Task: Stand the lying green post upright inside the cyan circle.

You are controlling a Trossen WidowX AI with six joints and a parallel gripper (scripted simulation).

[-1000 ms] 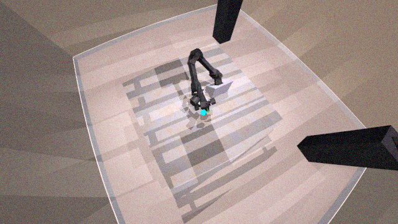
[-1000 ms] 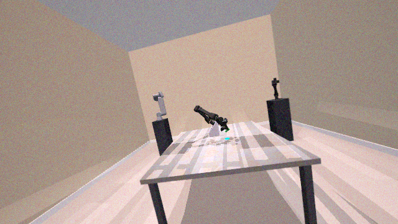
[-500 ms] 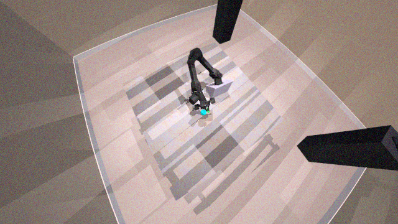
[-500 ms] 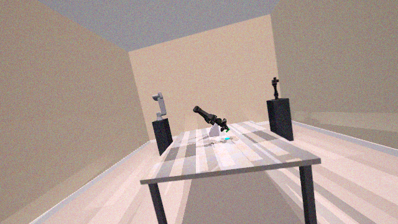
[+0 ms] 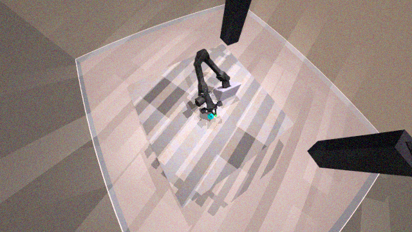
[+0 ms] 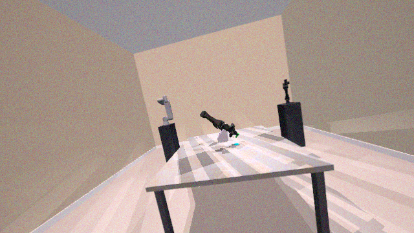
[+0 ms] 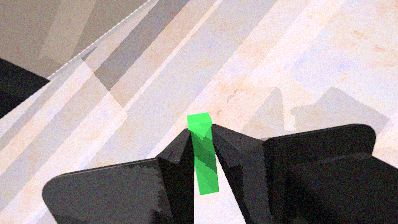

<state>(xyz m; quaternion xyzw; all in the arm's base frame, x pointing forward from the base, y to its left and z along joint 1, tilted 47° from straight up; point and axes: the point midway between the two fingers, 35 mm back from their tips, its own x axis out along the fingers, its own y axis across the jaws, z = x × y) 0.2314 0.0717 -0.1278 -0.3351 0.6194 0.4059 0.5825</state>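
Green post (image 7: 202, 152) is clamped between the gripper (image 7: 202, 145) fingers, lifted above the table (image 6: 259, 162), just above and beside the cyan circle (image 5: 210, 116). Carry step; next, centre over the circle, lower upright, release.

The top view looked down from high above, far enough to take in the whole table (image 5: 180, 180) and surrounding floor. The exterior view stood low beyond the table's near edge, facing the far wall, with the arm (image 6: 217, 123) small and distant. The wrist view sat just behind the gripper (image 7: 202, 145), close on the post (image 7: 202, 152). All three shared that striped tabletop.
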